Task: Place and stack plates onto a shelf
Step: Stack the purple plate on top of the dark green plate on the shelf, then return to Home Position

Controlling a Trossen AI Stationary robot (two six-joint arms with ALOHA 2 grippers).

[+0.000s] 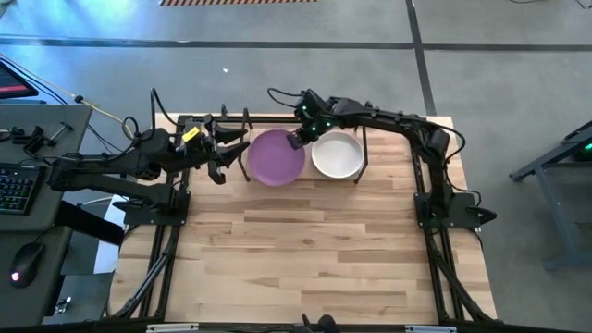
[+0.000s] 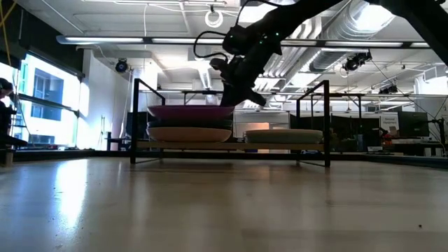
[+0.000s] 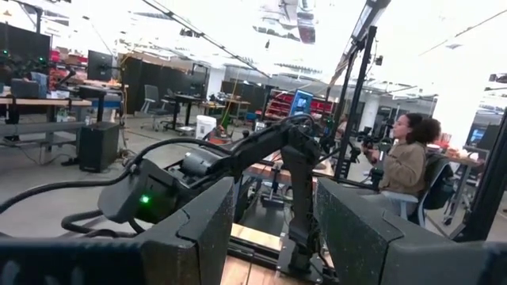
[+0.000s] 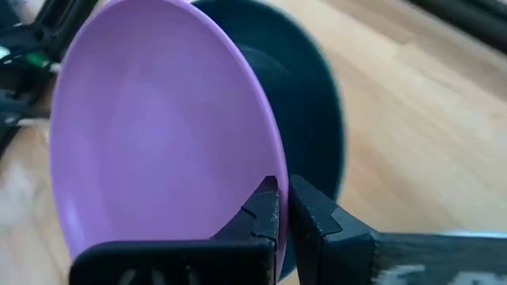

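Right pincer clamped on purple plate rim over shelf stack, left pincer parted beside shelf.

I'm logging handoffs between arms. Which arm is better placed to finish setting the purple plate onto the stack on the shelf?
The right. Its tool is shut on the purple plate at the rim, directly over the left stack on the shelf, so it probably only has to lower and release. The left tool sits open beside the shelf, holding nothing.
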